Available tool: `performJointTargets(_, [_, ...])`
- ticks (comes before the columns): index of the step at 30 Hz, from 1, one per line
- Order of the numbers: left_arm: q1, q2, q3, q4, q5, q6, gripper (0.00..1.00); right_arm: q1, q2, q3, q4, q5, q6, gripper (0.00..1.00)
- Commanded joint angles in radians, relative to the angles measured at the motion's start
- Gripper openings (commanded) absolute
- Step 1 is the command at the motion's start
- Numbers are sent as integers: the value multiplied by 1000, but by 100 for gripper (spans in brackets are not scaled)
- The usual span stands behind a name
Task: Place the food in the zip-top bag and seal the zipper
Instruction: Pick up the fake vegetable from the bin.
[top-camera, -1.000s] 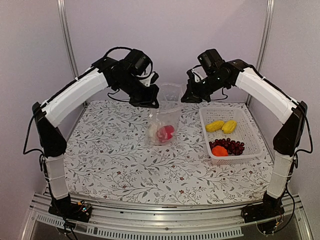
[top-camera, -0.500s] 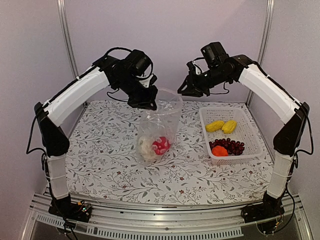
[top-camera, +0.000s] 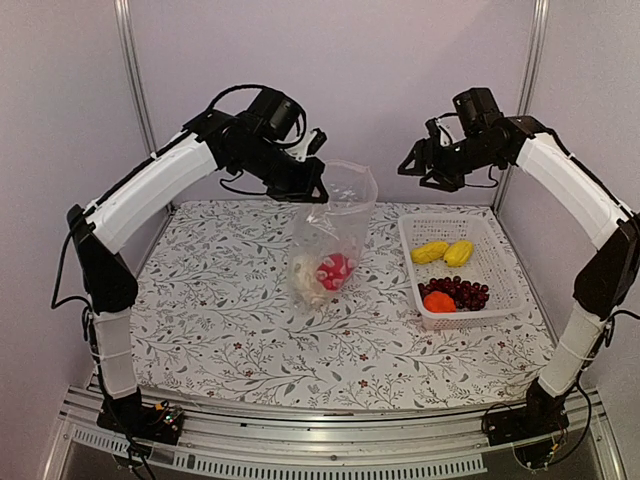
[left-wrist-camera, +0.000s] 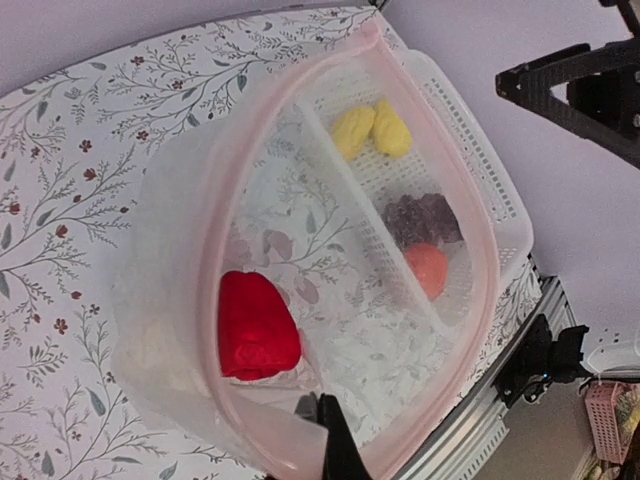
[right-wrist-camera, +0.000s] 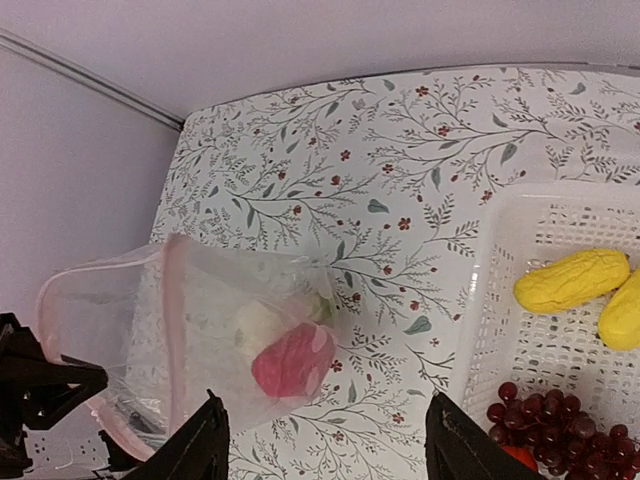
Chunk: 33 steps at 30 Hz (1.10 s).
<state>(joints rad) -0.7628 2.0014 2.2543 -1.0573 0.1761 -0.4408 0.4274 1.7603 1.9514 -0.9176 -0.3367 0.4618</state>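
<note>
The clear zip-top bag hangs with its mouth open, and my left gripper is shut on its rim. In the left wrist view the fingertips pinch the pink zipper. A red piece and a cream-white piece lie in the bag's bottom. My right gripper is open and empty in the air, to the right of the bag and apart from it. From the right wrist view the bag and the red piece sit below its spread fingers.
A white mesh basket stands at the right of the floral table. It holds two yellow pieces, a dark red grape bunch and an orange ball. Walls and frame posts close in behind both arms.
My right gripper opened, let go of the bag's mouth and pulled up and to the right. The left gripper shifted slightly right with the bag, which now hangs from it alone.
</note>
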Motion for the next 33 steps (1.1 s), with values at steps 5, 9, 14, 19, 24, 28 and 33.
performJointTargets(5, [4,-5,-55,24,61,41,0,-194,-85,-321,135,37,-22,66])
performJointTargets(9, [6,-16,-107,36,92,33,0,-247,-55,-409,140,95,30,66])
performJointTargets(14, [8,-6,-127,31,107,25,0,-282,-33,-487,195,103,64,65])
performJointTargets(19, [10,-5,-127,28,97,26,0,-303,48,-489,207,118,82,65])
performJointTargets(24, [14,-7,-119,29,91,30,0,-309,106,-475,223,139,103,66])
performJointTargets(28, [21,-7,-107,29,86,34,0,-309,121,-483,224,203,123,65])
performJointTargets(33, [26,-13,-105,29,79,34,0,-312,136,-487,231,233,157,63])
